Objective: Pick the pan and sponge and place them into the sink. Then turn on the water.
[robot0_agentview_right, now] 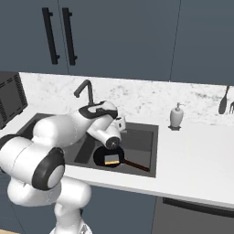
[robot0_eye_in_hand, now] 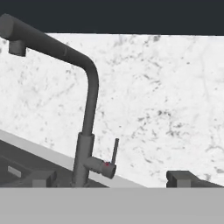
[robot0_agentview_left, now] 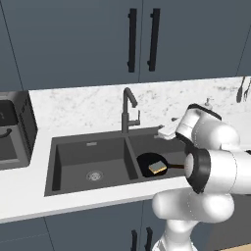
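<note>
The black pan (robot0_agentview_left: 146, 160) lies in the right basin of the dark grey sink (robot0_agentview_left: 63, 157), its thin handle (robot0_agentview_left: 175, 166) pointing right. The yellow sponge (robot0_agentview_left: 157, 168) rests inside the pan. From the other side, the pan (robot0_agentview_right: 101, 157) and sponge (robot0_agentview_right: 112, 159) show just below my hand. My gripper (robot0_agentview_left: 163, 132) hovers over the right basin, to the right of the gooseneck faucet (robot0_agentview_left: 128, 110). In the hand view its fingertips (robot0_eye_in_hand: 41, 178) stand wide apart, open and empty, facing the faucet's side lever (robot0_eye_in_hand: 115, 151). No water runs from the spout (robot0_eye_in_hand: 16, 47).
A white soap dispenser (robot0_agentview_right: 176, 116) stands on the counter right of the sink. A black appliance (robot0_agentview_left: 14, 130) sits on the counter to the left. Dark utensils (robot0_agentview_right: 224, 103) hang at the far right. Dark cabinets with black handles (robot0_agentview_left: 142, 39) run above the marble backsplash.
</note>
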